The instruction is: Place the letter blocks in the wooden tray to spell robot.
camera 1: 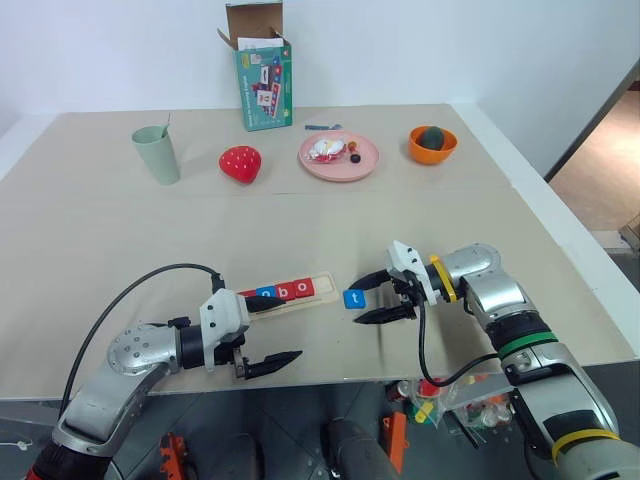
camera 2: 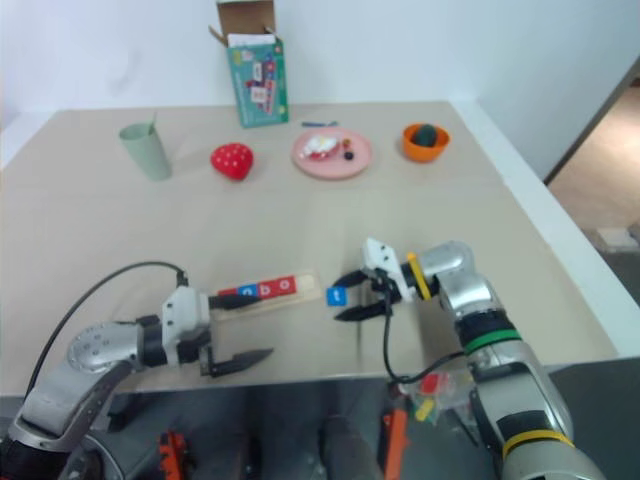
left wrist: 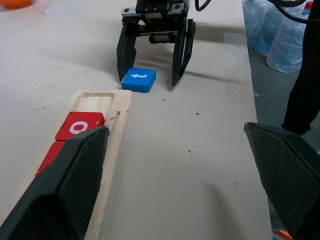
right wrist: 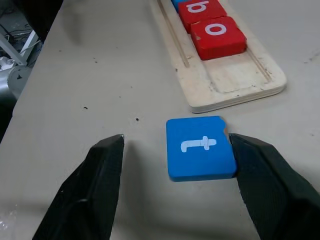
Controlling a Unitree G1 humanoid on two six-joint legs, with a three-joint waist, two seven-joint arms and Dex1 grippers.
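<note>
My right gripper (right wrist: pixel 172 187) straddles the blue t block (right wrist: pixel 201 148), jaws parted, one finger seemingly touching. It lies just right of the wooden tray (right wrist: pixel 240 85). Next: close, lift, fill the empty end slot.

- Both arms are silver-grey metal with rounded joint housings, ending in white wrist blocks.
- The left gripper (camera 1: pixel 272 362) has two black pointed fingers with a cross-hatched inner texture; a black cable loops back along its arm.
- The right gripper (camera 1: pixel 377 299) is alike; its arm wears yellow and green bands, with a black cable hanging below.
</note>
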